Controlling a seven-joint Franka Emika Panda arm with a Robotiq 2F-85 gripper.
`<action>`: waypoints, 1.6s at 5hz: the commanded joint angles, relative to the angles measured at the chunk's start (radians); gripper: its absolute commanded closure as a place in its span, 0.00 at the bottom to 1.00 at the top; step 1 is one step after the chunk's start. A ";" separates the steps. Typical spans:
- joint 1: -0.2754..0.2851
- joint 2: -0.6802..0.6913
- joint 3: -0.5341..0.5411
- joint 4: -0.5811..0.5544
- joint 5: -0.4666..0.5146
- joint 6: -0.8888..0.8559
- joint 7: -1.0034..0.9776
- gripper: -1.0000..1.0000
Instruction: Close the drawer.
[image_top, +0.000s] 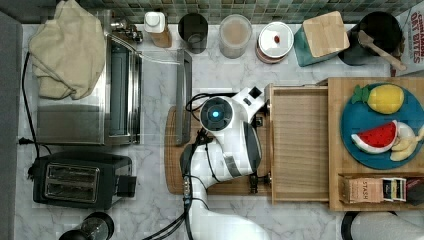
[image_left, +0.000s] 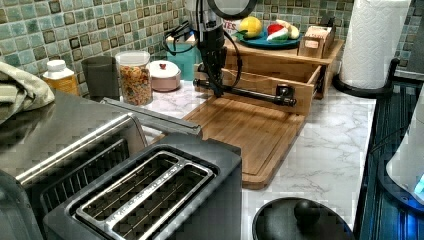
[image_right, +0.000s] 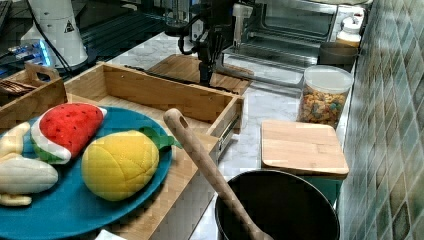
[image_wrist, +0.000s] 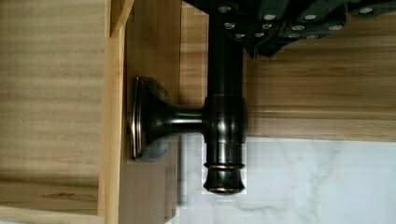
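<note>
The gripper (image_left: 218, 91) was down at the drawer's black bar handle (image_left: 250, 94), near the end of the bar that sits on the left view's left. In the wrist view the gripper (image_wrist: 275, 18) sat right over the bar (image_wrist: 224, 116), but whether its fingers were clamped on the handle or merely against it could not be told. The white arm (image_top: 235, 145) reached over the bamboo cutting board (image_left: 250, 135) to get there.

The drawer (image_top: 300, 145) stood pulled well out of its light-wood cabinet (image_top: 336, 150), its tray open to the top view, and its front overhung the edge of the cutting board. From the right view the drawer (image_right: 150, 95) showed its raised rim and bare floor.

On top of the cabinet was a teal plate (image_top: 360, 125) with a toy pineapple (image_top: 386, 98) and a toy watermelon slice (image_top: 377, 137). Across the board, at the top view's left, stood the silver toaster oven (image_top: 85, 95) with its door (image_top: 183, 95) down, and below it the black toaster (image_top: 80, 180). A jar of cereal (image_left: 135, 77) stood by the tiled wall.
</note>
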 joint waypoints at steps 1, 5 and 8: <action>-0.277 0.054 -0.225 0.116 -0.058 0.098 -0.412 1.00; -0.359 0.104 -0.278 0.198 0.042 0.052 -0.581 1.00; -0.358 0.104 -0.279 0.198 0.043 0.052 -0.582 1.00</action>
